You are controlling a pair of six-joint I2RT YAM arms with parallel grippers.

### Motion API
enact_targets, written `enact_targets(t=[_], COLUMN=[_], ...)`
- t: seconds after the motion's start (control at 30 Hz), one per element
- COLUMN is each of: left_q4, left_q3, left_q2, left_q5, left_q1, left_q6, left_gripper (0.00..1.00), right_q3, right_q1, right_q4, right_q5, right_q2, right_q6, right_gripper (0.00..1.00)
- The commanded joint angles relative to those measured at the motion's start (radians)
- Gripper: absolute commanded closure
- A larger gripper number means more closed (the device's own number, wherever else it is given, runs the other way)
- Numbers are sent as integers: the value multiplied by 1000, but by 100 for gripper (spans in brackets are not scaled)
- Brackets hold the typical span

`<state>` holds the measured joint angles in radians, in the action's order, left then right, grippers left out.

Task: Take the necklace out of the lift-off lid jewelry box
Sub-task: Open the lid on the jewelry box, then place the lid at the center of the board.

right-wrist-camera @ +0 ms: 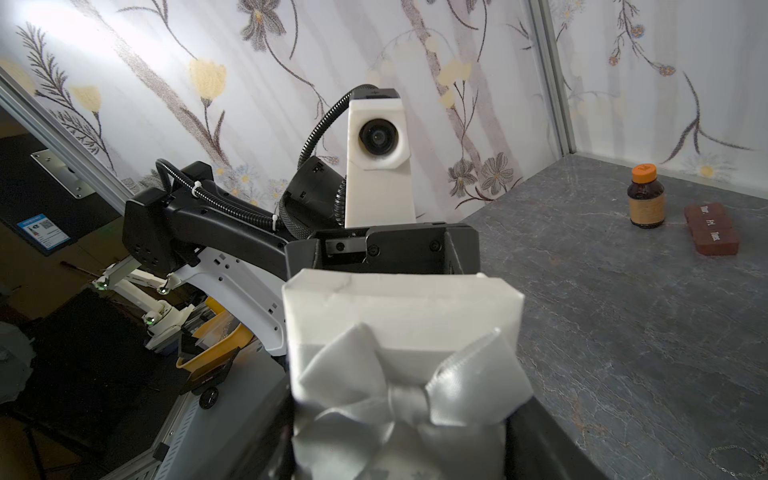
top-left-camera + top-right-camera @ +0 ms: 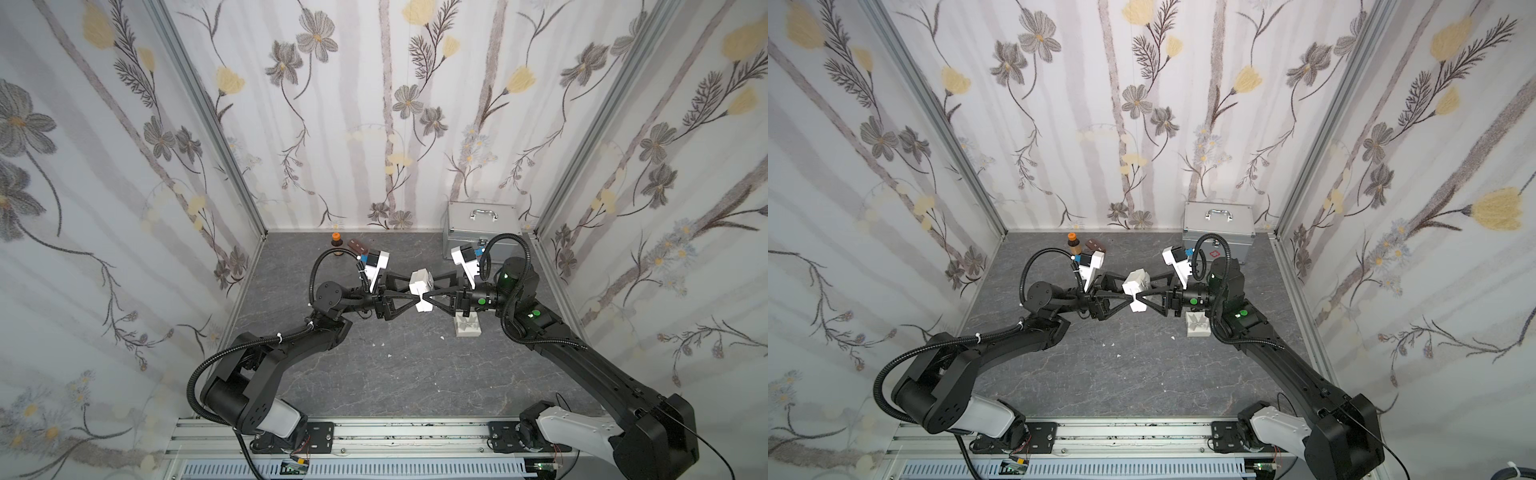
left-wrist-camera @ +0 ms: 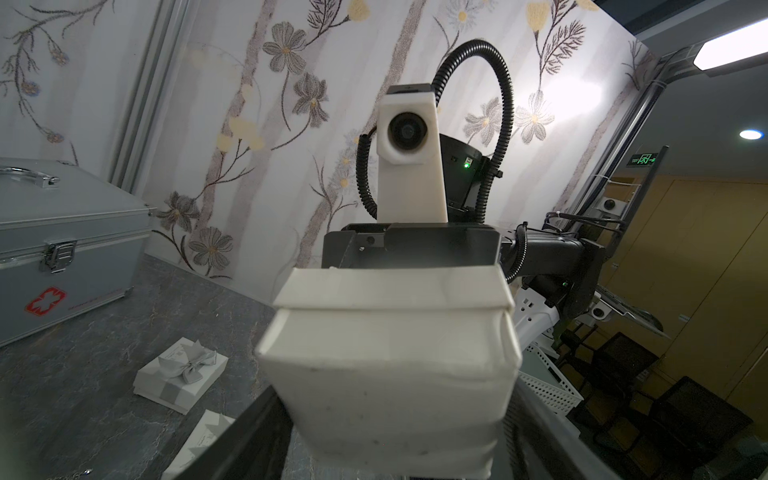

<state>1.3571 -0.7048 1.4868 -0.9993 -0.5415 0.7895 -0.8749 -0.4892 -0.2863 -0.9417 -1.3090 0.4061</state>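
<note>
Lid was still on! My right pincer (image 2: 428, 292) clamped the bow end of the small white card jewelry box (image 2: 419, 277), which was aloft on its side, its axis running arm to arm. My left pincer (image 2: 414, 293) flanked the base. Clamped? I couldn't tell. Next, I judged: grip, then pull straight apart. The necklace was either hidden inside or was that thin silvery chain (image 1: 737, 459) on the grey table (image 2: 374, 374); I couldn't tell which.

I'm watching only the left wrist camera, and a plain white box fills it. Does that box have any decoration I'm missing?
Observer: Yes, the right wrist view shows a silver-grey bow on the far face of the box.
Operator: What's holding it up?
Observer: In a top view, the left gripper and right gripper reach it from opposite sides, above the table.
Operator: Anything else out of my sight?
Observer: An orange-capped bottle stands beside a brown bar by the back wall.
</note>
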Motion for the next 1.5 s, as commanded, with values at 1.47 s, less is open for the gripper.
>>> enact_targets(t=[1.47], left_q4=[-9], left_q3=[8], left_q2=[-61], left_q5=[-12], left_q1=[11], left_q6=[-33], left_gripper=[37], right_q3=[34], right_q1=[-6], right_q4=[473], right_q5=[665], right_q2=[-176], right_q6=[-75], right_gripper=[35])
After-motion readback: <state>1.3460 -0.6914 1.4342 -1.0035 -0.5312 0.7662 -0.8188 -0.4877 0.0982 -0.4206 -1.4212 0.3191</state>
